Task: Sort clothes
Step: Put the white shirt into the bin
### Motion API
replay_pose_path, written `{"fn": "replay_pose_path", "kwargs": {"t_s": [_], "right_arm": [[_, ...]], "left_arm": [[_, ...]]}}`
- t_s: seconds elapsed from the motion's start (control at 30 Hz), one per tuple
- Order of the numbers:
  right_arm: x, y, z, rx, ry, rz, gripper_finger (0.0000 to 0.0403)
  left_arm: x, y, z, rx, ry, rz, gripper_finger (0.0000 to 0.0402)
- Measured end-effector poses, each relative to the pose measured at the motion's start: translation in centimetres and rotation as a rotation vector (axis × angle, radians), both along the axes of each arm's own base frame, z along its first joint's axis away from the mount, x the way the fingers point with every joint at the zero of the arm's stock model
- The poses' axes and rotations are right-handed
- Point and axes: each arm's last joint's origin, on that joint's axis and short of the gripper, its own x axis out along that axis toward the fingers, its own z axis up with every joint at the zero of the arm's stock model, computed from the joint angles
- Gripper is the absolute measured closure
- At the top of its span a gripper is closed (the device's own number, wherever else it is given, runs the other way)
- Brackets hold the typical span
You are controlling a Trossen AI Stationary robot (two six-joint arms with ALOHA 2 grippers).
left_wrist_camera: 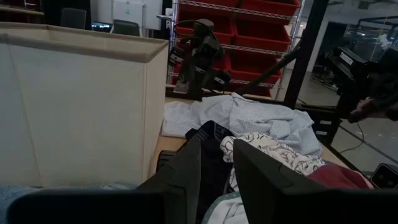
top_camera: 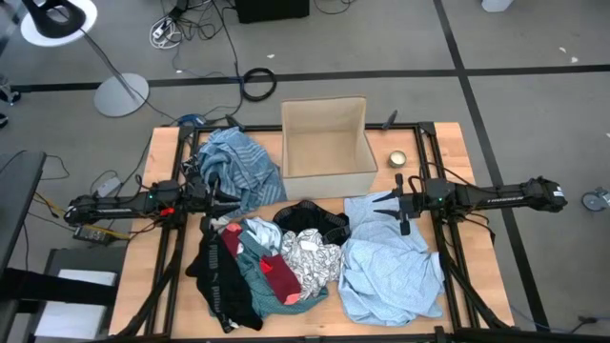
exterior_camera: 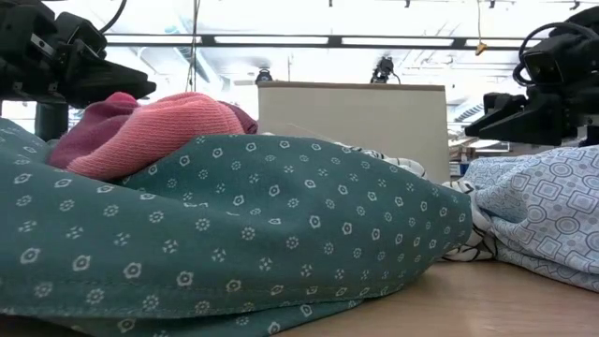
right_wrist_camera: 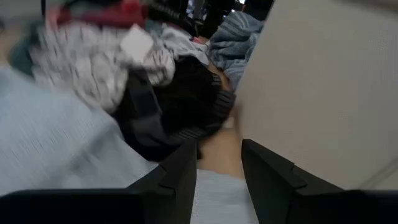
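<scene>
Mostly unsorted, judging by how the garments lie:

Clothes heap: a tangle of pieces is seen at the table's near middle: a black garment [top_camera: 221, 276], a teal shirt [top_camera: 255, 270], a red piece [top_camera: 279, 274] and a black-and-white patterned piece [top_camera: 311, 257], all overlapping.

Separated pieces: a light blue shirt [top_camera: 391, 262] is spread on the right side of the table, touching the heap's edge; a striped blue shirt [top_camera: 235, 167] is bunched on the left, just beside the cardboard box [top_camera: 326, 148]. These two are judged the only possible start of sorting.

Box: nothing is seen inside it from above, so nothing appears delivered there.

Left to do: the mixed heap is judged still to be pulled apart piece by piece.

Left gripper [top_camera: 217, 191]: held over the striped blue shirt's edge, near the heap; fingers are parted narrowly in its wrist view, and nothing is held.

Right gripper [top_camera: 401, 205]: held above the light blue shirt's far edge, near the box corner; fingers are parted with a gap, and nothing is held.

Other things: a small round tin [top_camera: 396, 158] is placed right of the box.

In the way: the box wall stands close to both grippers, and overlapping layers are judged likely to be dragged along together.
</scene>
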Motion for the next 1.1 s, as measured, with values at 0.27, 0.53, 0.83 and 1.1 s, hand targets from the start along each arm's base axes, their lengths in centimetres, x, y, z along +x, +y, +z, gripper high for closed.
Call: {"fn": "replay_pose_path", "kwargs": {"t_s": [0.27,0.53,0.83,1.1], "right_arm": [[0.08,0.04,0.37,0.525,-0.039,-0.102,0.0273],[0.14,0.04,0.70,0.774,-0.072,-0.143,0.0273],[0.17,0.04,0.90,0.774,-0.092,-0.135,0.0273],[0.17,0.06,0.89,0.744,-0.090,-0.124,0.0273]], "left_arm": [[0.00,0.00,0.00,0.000,0.000,0.000,0.0300],[0.00,0.00,-0.01,0.000,0.000,0.000,0.0300],[0.00,0.00,-0.02,0.000,0.001,0.000,0.0300],[0.00,0.00,0.00,0.000,0.000,0.000,0.0300]]}}
